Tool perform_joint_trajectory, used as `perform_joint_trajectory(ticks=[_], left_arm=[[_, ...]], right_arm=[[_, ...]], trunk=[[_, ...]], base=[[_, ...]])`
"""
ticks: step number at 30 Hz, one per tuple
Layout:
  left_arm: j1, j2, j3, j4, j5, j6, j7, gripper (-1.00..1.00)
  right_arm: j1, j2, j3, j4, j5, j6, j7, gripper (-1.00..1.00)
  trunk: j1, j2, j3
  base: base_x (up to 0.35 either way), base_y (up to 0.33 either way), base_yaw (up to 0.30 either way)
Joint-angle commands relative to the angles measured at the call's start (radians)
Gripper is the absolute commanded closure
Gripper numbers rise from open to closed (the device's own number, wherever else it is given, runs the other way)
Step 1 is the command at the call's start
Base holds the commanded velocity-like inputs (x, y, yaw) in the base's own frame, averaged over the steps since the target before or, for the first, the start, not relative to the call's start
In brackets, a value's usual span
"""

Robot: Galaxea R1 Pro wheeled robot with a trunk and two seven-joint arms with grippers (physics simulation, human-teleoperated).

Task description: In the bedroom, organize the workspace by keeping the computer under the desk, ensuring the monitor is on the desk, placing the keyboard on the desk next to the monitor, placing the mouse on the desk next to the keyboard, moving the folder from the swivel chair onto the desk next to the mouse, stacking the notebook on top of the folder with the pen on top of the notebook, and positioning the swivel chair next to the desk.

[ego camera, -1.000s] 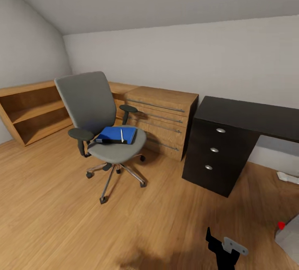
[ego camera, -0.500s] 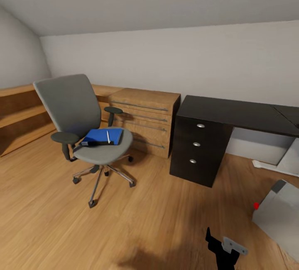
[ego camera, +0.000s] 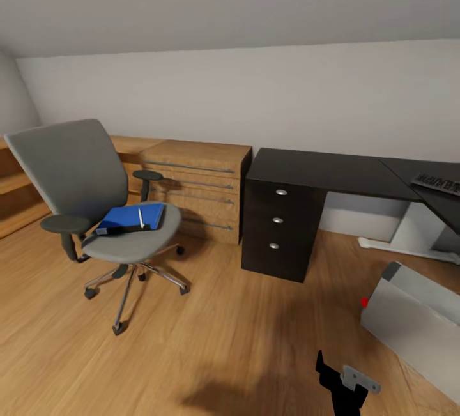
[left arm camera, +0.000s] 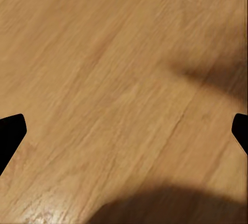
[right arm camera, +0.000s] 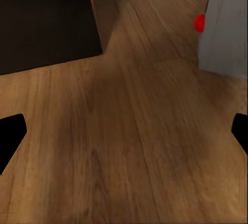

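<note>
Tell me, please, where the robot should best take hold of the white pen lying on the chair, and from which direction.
Grip the pen at its middle, coming straight down from above. It lies flat on the blue stack on the swivel chair seat, so only its long sides are free; the backrest and armrests probably block sideways approaches.

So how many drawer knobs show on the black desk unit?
3, in a vertical column on the drawer unit: top knob, middle knob, bottom knob. None seem hidden.
</note>
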Motion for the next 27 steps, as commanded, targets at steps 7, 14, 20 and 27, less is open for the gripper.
perform_joint_trajectory(ticks=[7, 14, 20, 27], left_arm=[[0.001, 0.000, 0.001, -0.002, 0.010, 0.000, 0.000, -1.00], [0.001, 0.000, 0.001, -0.002, 0.010, 0.000, 0.000, -1.00], [0.001, -0.002, 0.001, -0.002, 0.009, 0.000, 0.000, -1.00], [0.001, -0.001, 0.001, -0.002, 0.009, 0.000, 0.000, -1.00]], right_arm=[[0.005, 0.000, -0.003, 0.001, 0.007, -0.005, -0.004, -1.00], [0.006, 0.000, -0.003, 0.001, 0.008, -0.005, -0.003, -1.00], [0.006, 0.000, -0.003, 0.001, 0.009, -0.005, -0.002, -1.00], [0.006, 0.000, -0.003, 0.001, 0.009, -0.005, -0.002, -1.00]], trunk=[[0.000, 0.000, 0.006], [0.000, 0.000, 0.012], [0.000, 0.000, 0.018], [0.000, 0.000, 0.023]], base=[[0.000, 0.000, -0.253], [0.000, 0.000, -0.254], [0.023, 0.000, -0.257], [0.162, 0.000, -0.262]])
